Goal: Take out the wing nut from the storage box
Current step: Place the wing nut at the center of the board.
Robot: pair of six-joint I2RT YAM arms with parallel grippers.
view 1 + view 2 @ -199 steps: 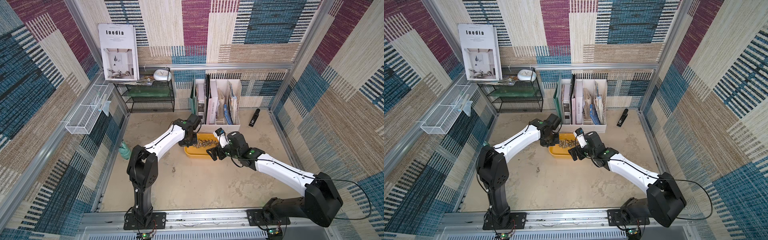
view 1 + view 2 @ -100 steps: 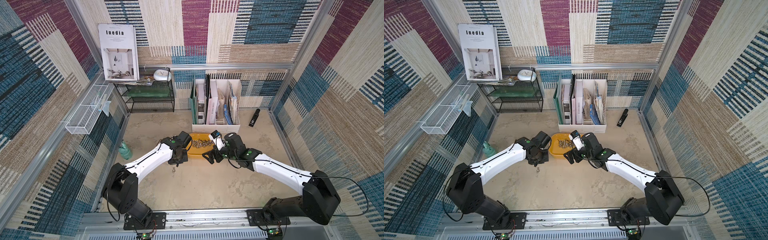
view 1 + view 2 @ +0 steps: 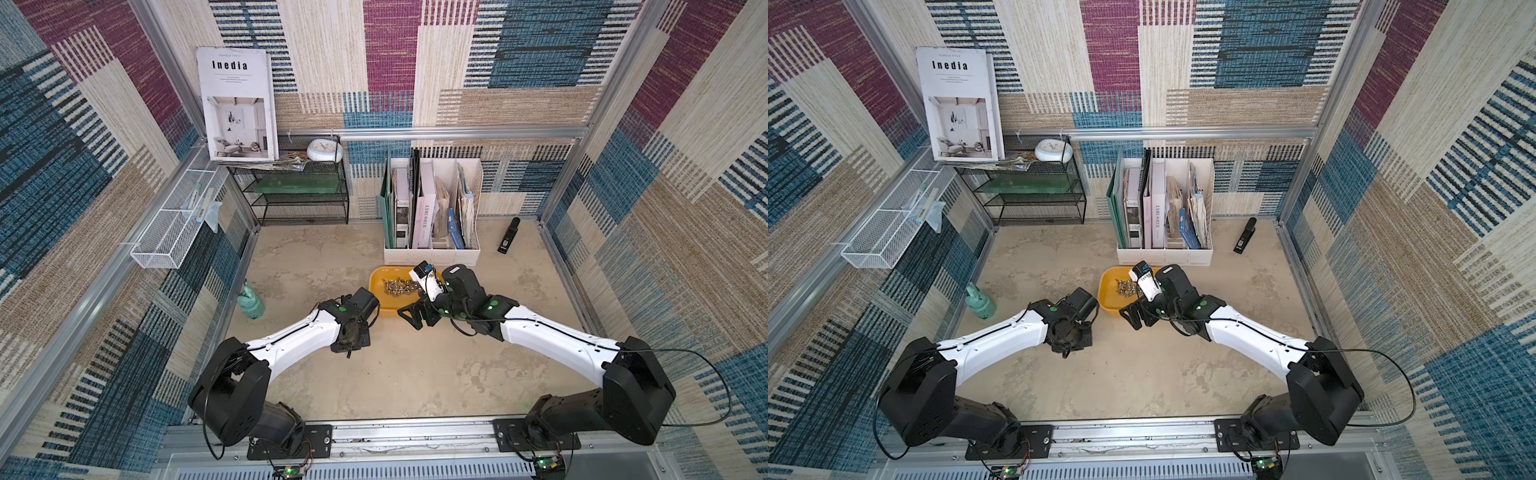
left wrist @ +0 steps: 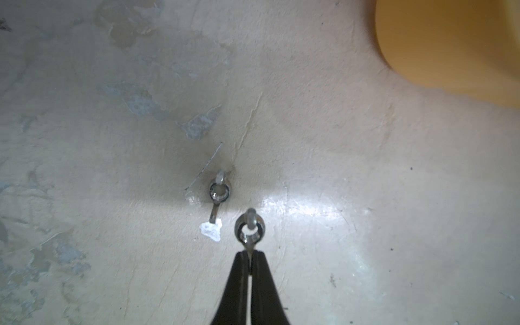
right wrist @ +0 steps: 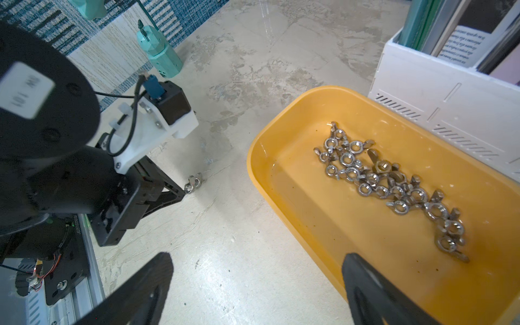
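My left gripper [image 4: 250,254] is pinching a wing nut [image 4: 250,229] over the blotchy beige tabletop [image 3: 415,374], just near-left of the yellow storage box [image 3: 379,277]. Another nut [image 4: 219,192] lies beside it. My right gripper [image 5: 256,270] stands spread across the box's near rim. Woven patchwork walls [image 3: 685,208] enclose us.

Wing nut [image 4: 249,224] now outside storage box [image 4: 450,42]

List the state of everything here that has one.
storage box: upright, pile of nuts inside
left gripper: shut on the held wing nut
held wing nut: pinched by one wing, outside the storage box
loose wing nut: lying free on the table
right gripper: open, empty
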